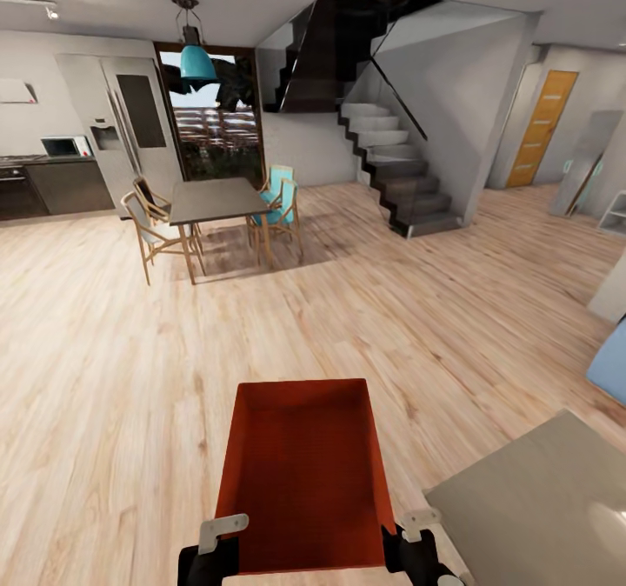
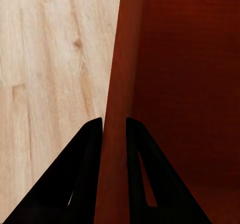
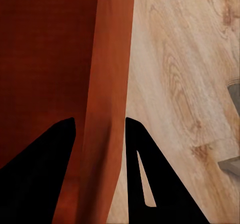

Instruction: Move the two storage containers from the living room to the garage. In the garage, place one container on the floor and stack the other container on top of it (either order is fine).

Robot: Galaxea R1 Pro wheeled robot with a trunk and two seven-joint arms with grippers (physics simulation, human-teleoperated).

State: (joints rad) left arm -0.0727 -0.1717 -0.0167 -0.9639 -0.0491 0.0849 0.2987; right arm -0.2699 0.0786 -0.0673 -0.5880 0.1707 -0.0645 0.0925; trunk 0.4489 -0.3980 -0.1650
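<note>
An orange-red open-topped storage container (image 1: 304,473) hangs low in front of me over light wood-plank flooring (image 1: 113,369), held level between both arms. My left gripper (image 1: 215,544) clamps its left side wall near the closest corner. In the left wrist view the two black fingers of the left gripper (image 2: 114,129) pinch that thin wall, with the container's inside (image 2: 190,84) beside them. My right gripper (image 1: 410,538) is around the opposite wall. The right wrist view shows the right gripper (image 3: 100,126) straddling the wall (image 3: 107,59), partly open, with a gap between the inner finger and the wall.
A dark dining table (image 1: 217,199) with wooden chairs (image 1: 152,229) stands ahead left, a fridge (image 1: 130,125) behind it. A grey staircase (image 1: 391,169) rises ahead right, an orange door (image 1: 543,125) beyond. A grey-beige slab (image 1: 539,508) lies close at lower right.
</note>
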